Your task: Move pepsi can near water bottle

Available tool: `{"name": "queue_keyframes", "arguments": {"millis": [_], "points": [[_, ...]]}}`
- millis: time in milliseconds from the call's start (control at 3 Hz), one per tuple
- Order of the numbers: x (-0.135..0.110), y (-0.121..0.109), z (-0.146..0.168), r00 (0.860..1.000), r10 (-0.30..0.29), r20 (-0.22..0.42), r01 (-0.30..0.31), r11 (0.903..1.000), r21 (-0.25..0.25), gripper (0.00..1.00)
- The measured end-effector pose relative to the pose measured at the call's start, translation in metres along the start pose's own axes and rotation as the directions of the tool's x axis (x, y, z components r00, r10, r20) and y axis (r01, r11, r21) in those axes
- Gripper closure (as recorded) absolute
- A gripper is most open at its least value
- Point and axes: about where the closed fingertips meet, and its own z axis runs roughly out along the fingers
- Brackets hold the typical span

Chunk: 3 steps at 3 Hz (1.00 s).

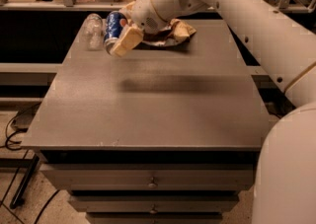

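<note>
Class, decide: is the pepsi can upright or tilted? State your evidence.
Tilted: the pepsi can leans in the tool, held over the table's far side beside the water bottle.

no writing can be read, not even on the pepsi can (112, 25) gripped by the pincer (118, 34) over the far left of the worktop (158, 109).

The smooth tan hand (117, 34), just beside the clear plastic water bottle (92, 30), is clasping the glossy metal pepsi can (113, 23).

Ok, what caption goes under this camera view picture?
The gripper holds the pepsi can over the gray table, close beside the water bottle.
</note>
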Motion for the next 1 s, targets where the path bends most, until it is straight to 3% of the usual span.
{"name": "queue_keyframes", "arguments": {"millis": [333, 1000], "points": [[-0.008, 0.011, 0.035, 1.000, 0.000, 0.018, 0.001, 0.9979, -0.065, 0.70], [0.001, 0.013, 0.077, 0.997, 0.068, 0.038, -0.064, 0.9926, -0.104, 0.25]]}}
